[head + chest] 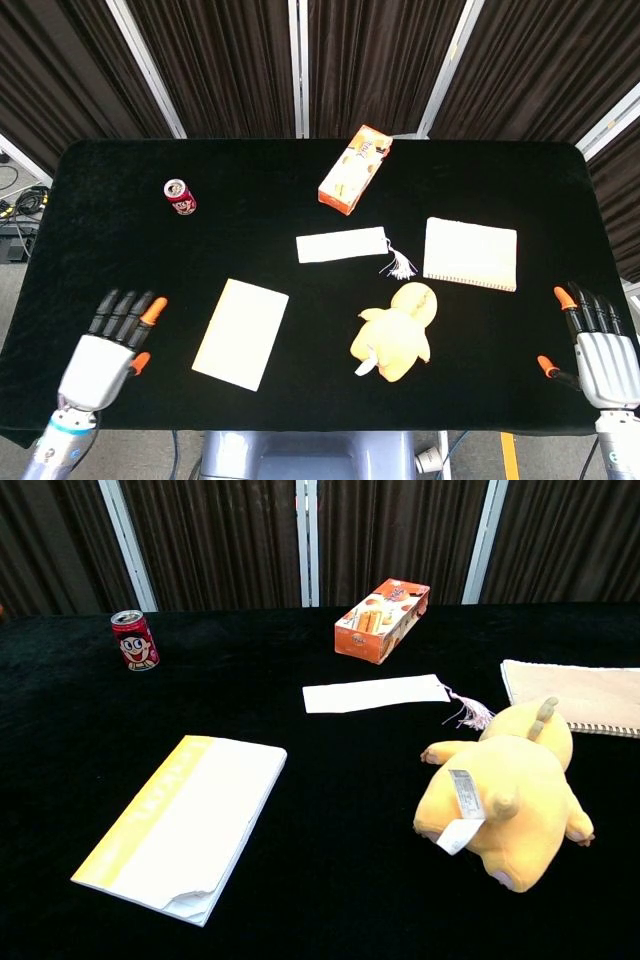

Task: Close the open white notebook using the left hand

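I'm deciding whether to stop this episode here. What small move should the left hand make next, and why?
Probably none beyond easing the left hand a little further clear and resting. The white notebook lies flat with its cover down, so closing looks done. The hand is empty, fingers spread, apart from the notebook on the table. One near corner looks slightly curled in the chest view, hardly worth pressing.

The left hand [103, 350], at about seven o'clock in the head view, has a pale grey, boxy palm shell, black fingers and orange caps on the thumb and one finger. Below it the wrist narrows to a silver cylinder with a thin blue ring. The right hand [595, 345], at about four o'clock, looks the same: grey shell, black fingers, orange tips, a silver wrist beneath.
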Controlling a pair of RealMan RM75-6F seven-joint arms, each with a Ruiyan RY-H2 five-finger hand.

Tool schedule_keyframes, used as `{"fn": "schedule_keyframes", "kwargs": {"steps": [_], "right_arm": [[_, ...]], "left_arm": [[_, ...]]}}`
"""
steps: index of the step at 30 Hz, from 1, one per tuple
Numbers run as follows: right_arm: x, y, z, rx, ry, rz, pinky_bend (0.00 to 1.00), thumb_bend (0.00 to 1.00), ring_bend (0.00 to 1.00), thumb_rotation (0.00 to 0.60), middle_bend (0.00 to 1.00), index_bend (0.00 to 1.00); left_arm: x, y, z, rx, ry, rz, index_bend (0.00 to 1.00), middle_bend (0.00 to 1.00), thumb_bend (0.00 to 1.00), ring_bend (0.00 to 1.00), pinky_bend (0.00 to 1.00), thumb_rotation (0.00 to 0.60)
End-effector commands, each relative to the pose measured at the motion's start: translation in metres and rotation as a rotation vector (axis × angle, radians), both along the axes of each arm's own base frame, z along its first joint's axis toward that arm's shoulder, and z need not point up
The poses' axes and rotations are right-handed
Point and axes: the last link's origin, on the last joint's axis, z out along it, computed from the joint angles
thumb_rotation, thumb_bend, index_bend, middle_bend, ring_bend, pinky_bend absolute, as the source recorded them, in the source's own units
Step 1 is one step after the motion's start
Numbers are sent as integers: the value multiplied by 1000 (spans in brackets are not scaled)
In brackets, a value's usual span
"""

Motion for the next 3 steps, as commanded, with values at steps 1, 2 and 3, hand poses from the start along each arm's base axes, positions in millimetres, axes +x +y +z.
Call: {"fn": "schedule_keyframes", "kwargs": {"steps": [1, 2, 3], "right_arm": [[2, 1, 1, -2, 8, 16, 10, 66, 0, 600, 0, 0], [2, 1, 1, -1, 11, 20, 9, 67, 0, 600, 0, 0], [3, 1, 1, -1, 13, 23, 9, 67, 0, 600, 0, 0]], "left_arm": [[-21, -15, 17, -16, -66, 146, 0, 0, 3, 0, 0, 600], [-24, -17, 20, -14, -86, 168, 0, 0, 3, 0, 0, 600], [-28, -18, 24, -11, -105, 189, 0, 0, 3, 0, 0, 600]]}}
